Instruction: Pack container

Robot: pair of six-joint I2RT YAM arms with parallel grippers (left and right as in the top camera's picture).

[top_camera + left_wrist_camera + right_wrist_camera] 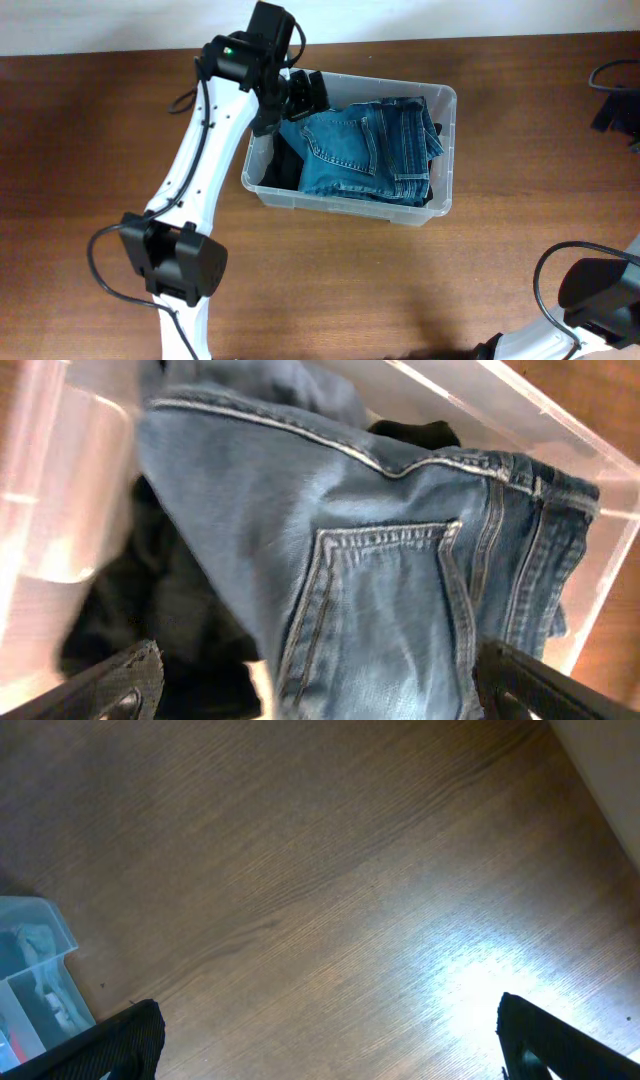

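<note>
The container (446, 140) is a clear plastic bin standing in the middle of the wooden table. Folded blue jeans (365, 150) fill most of it, lying over a dark garment (283, 165) at its left end. My left gripper (305, 95) hangs over the bin's left end, open, with nothing between its fingers. In the left wrist view the jeans (380, 560) and dark garment (170, 610) lie just below the left gripper (320, 685), with the container wall (520, 410) behind. My right gripper (330, 1035) is open above bare table.
The right arm's elbow shows at the overhead view's bottom right corner. A black cable (612, 95) lies at the right edge. A small clear box (30, 970) shows at the left edge of the right wrist view.
</note>
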